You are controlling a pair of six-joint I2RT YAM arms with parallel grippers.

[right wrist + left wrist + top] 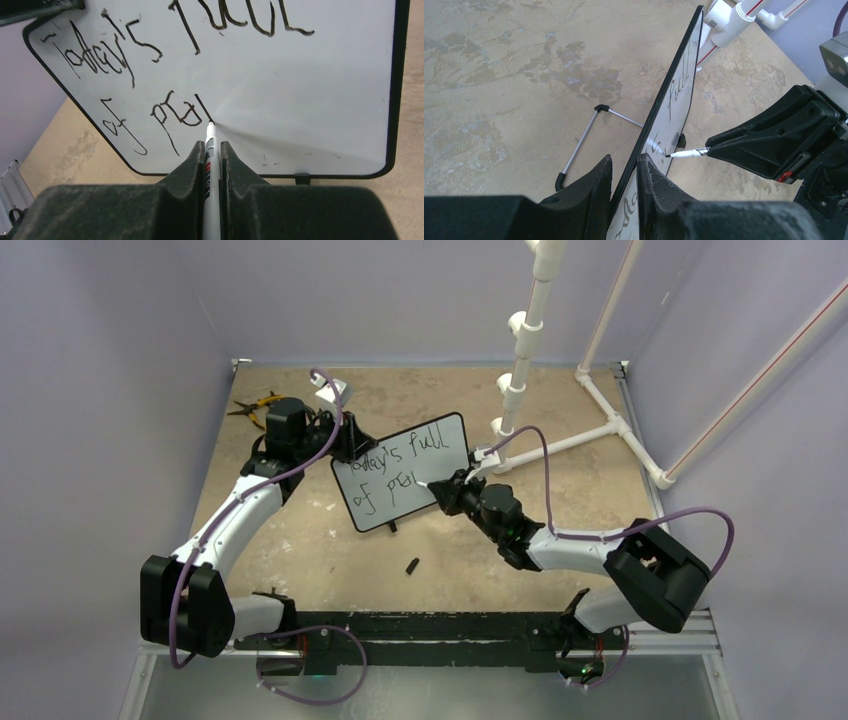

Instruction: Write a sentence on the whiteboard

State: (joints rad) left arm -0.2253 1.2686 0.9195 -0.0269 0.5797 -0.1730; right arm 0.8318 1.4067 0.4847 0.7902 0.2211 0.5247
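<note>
Two lines (160, 112); marker (211, 150) against whiteboard (310, 100)

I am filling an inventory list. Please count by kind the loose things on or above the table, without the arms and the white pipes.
White rectangular whiteboard with thin black frame: 1
White marker pen with black tip: 1
Yellow-handled pliers: 1
Small black cap-like piece: 1
Total: 4
</note>
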